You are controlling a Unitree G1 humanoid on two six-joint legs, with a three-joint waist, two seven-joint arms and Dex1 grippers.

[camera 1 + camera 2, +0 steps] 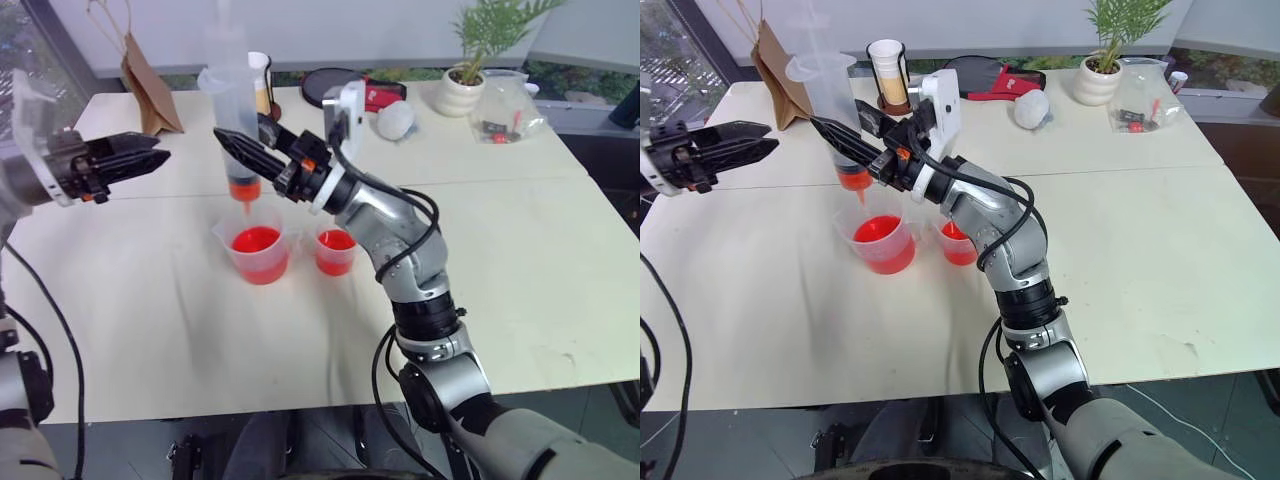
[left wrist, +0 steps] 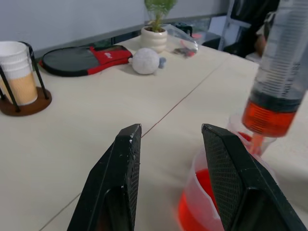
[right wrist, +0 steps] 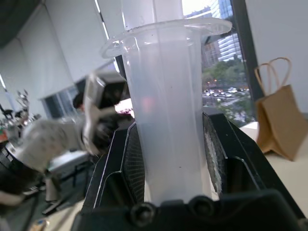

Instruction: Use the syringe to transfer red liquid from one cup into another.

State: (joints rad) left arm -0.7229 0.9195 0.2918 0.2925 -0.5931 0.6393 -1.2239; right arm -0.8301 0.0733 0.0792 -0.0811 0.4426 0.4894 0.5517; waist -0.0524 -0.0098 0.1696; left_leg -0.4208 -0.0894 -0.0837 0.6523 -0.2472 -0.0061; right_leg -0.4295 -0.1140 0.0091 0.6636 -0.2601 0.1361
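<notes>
Two claws | right claw (image 1: pixel 232 143) grips syringe (image 1: pixel 232 110) | left claw (image 2: pixel 168 159) parted; cup (image 2: pixel 204 202) beyond.

A pale table (image 1: pixel 520 260) is seen across the frame. At centre, a larger clear cup (image 1: pixel 258 254) and a smaller one (image 1: pixel 335 251) are set side by side. Along the top edge are placed a paper bag (image 1: pixel 150 85), a cup holder (image 1: pixel 888 85), a paddle (image 1: pixel 985 78), a potted plant (image 1: pixel 462 88) and a plastic bag (image 1: pixel 508 110).

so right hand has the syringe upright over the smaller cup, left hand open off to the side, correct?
Not the smaller cup. In the left eye view the right hand holds the syringe above the larger lipped cup. The left hand is open, off to the side.
</notes>
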